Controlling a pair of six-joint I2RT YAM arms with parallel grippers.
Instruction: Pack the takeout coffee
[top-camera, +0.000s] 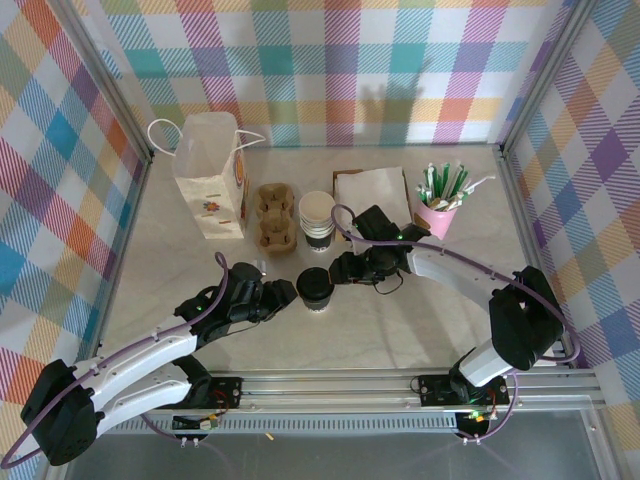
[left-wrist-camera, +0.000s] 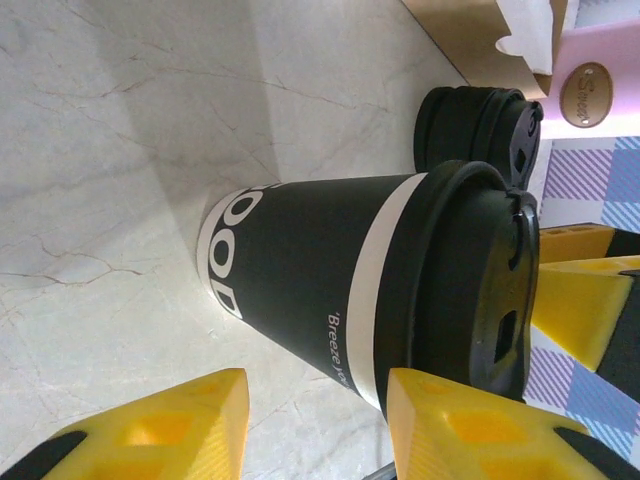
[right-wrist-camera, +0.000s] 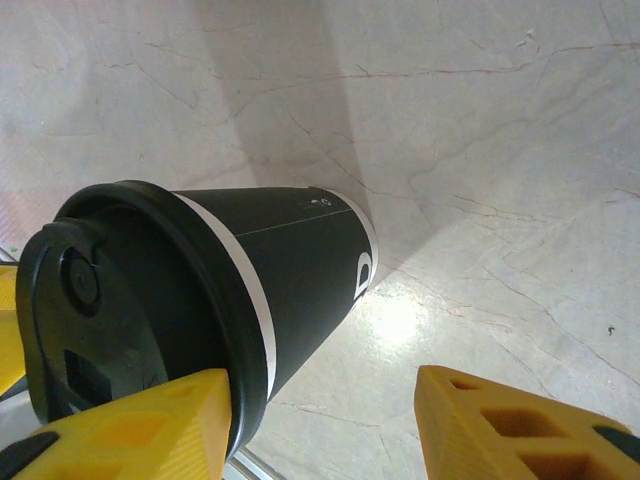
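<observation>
The lower frame edge cuts off my left fingers (left-wrist-camera: 170, 430) and my right fingers (right-wrist-camera: 510, 425). One left finger covers part of the takeout coffee's (left-wrist-camera: 300, 270) lid. The lid stack (left-wrist-camera: 465, 120) stands partly hidden behind it.

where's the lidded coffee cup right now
Top view: the lidded coffee cup stands upright between the left claw and right claw, just on the near side of the stack of lidless cups.

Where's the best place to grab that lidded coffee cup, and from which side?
Probably grip the takeout coffee on its dark wall just under the lid, coming level from the side: it stands upright, widening upward, so it shouldn't slip through.
</observation>
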